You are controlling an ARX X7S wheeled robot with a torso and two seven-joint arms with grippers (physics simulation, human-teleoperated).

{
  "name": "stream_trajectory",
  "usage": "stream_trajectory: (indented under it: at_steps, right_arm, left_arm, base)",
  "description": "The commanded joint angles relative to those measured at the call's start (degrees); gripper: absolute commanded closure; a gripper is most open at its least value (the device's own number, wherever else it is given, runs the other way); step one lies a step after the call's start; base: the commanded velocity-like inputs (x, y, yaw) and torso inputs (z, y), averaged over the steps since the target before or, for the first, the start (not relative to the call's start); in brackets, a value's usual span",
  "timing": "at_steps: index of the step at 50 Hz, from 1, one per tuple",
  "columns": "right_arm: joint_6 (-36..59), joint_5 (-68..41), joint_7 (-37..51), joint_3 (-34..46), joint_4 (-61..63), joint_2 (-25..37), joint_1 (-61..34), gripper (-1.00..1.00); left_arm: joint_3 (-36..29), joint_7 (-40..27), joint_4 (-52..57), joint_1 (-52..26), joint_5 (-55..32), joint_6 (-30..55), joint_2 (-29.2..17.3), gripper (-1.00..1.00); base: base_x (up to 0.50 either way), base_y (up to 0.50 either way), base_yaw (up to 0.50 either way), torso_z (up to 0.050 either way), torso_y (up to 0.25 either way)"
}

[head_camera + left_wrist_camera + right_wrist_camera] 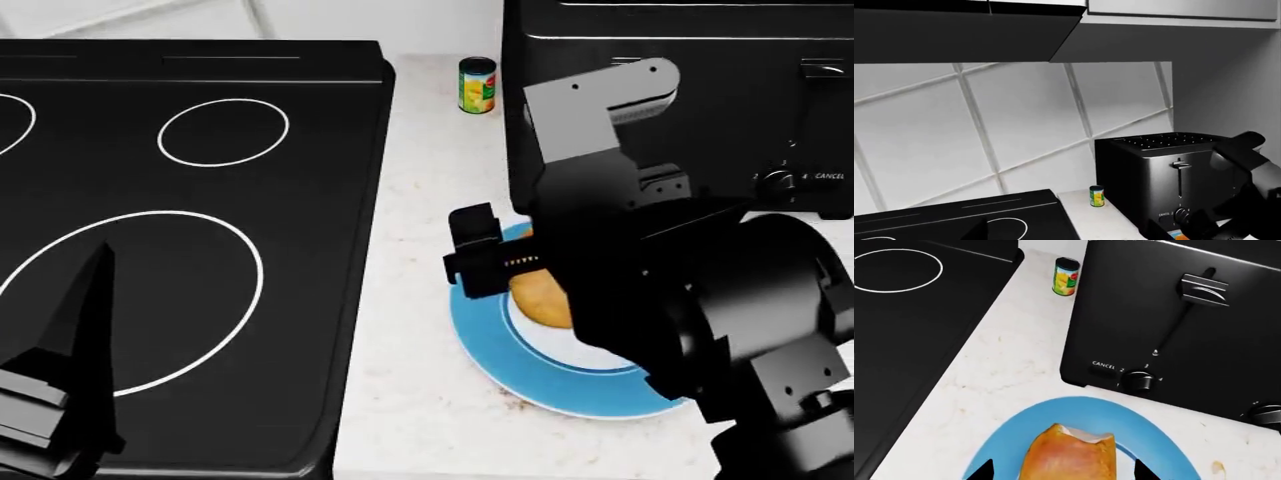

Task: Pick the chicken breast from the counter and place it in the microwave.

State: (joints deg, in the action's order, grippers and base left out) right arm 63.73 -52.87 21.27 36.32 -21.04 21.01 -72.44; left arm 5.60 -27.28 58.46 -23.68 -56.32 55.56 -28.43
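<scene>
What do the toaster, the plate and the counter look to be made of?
Toaster: probably black metal or plastic, satin; it shows soft sheen. Plate: likely glazed ceramic or plastic, smooth blue rim. Counter: stone-look, off-white with faint beige speckles. Being renders, none is certain.

A black toaster point(1174, 320) fills the upper right of the right wrist frame, its lever raised and a "CANCEL" label beside a numbered dial. A small yellow-green can point(1066, 276) stands upright just left of it at top centre. A glossy black stovetop point(187, 230) with white rings covers the left of the head frame. A blue plate point(561, 385) with a white centre lies at lower centre-right. White tiled wall point(1007, 125) spans the left wrist frame's middle.
</scene>
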Motion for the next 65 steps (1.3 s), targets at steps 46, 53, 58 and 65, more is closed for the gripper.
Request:
stream_trajectory:
  at_steps: [46, 53, 58, 65]
  right_arm:
    - [-2.0, 2.9, -9.4, 2.8, -25.6, -6.4, -7.2, -1.00]
    - [-2.0, 3.2, -10.9, 3.4, -27.6, -6.8, -8.1, -1.00]
    - [-2.8, 3.9, -11.9, 4.0, -29.9, -7.5, -8.9, -1.00]
    - [-4.6, 5.5, -14.7, 5.3, -35.6, -9.2, -10.9, -1.00]
  left_arm:
    - [-2.9, -5.9, 0.1, 1.4, -5.0, -6.6, -5.2, -1.00]
    - [-3.3, -6.6, 0.2, 1.5, -5.4, -7.2, -5.6, -1.00]
    - [-3.8, -6.9, 0.0, 1.5, -5.4, -7.7, -5.8, -1.00]
    - [-4.4, -7.3, -0.2, 1.1, -5.7, -8.2, -6.1, -1.00]
  base:
    - [0.00, 0.00, 0.00, 0.000, 0.000]
    - [0.00, 0.00, 0.00, 0.000, 0.000]
    - [0.00, 0.00, 0.00, 0.000, 0.000]
    - [0.00, 0.00, 0.00, 0.000, 0.000]
